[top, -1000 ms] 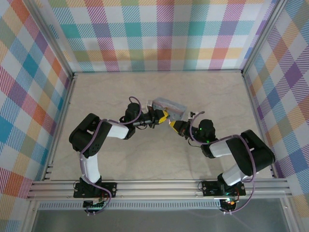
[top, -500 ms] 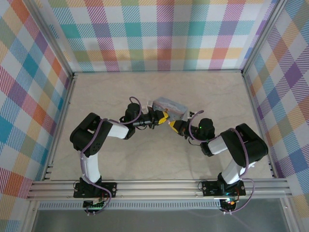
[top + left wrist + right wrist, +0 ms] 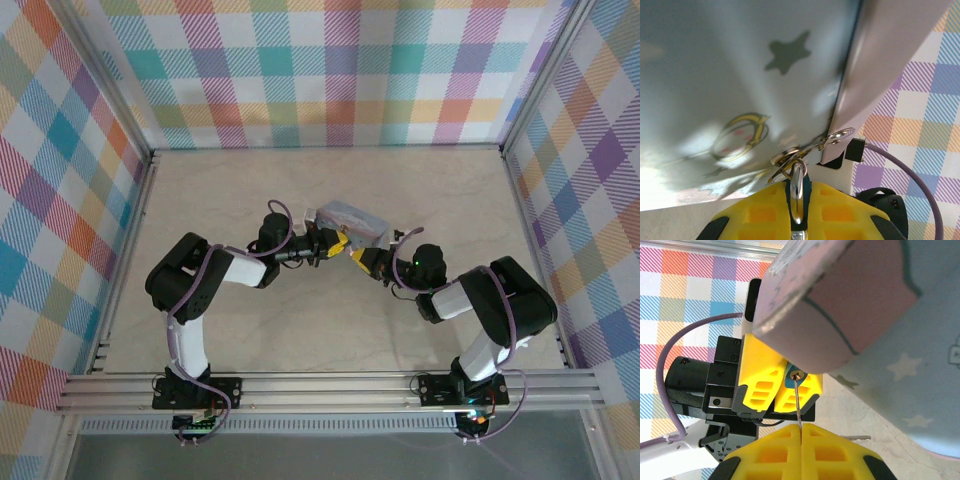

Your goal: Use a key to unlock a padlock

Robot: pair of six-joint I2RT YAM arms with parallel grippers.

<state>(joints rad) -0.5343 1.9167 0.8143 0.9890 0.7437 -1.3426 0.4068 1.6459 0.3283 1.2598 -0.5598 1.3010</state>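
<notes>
The tin point(image 3: 352, 222) sits near the middle of the counter point(image 3: 230, 330). Both pincers meet at its near side, so the tin blocks any move toward the far edge. The left pincer point(image 3: 336, 242) is clamped on the padlock point(image 3: 793, 377). The right pincer point(image 3: 801, 434) is pressed shut on the thin key point(image 3: 797, 405), whose tip touches the lock's keyhole face.

Open counter lies on every side of this cluster, widest toward the left edge and the near edge. Plaid walls point(image 3: 340, 70) close off the left, far and right edges.

The left wrist view shows the shackle point(image 3: 797, 192) rising between the yellow fingers point(image 3: 760, 212) to the tin's hasp point(image 3: 786, 156), close under the tin's printed side, with a purple cable point(image 3: 910, 170) to the right. The right wrist view shows the other end: the bluish lock body pinched between the left pincer's fingers, just under the tin's rounded corner, with the key standing straight up from the right pincer. From above, lock and key are too small to make out.
</notes>
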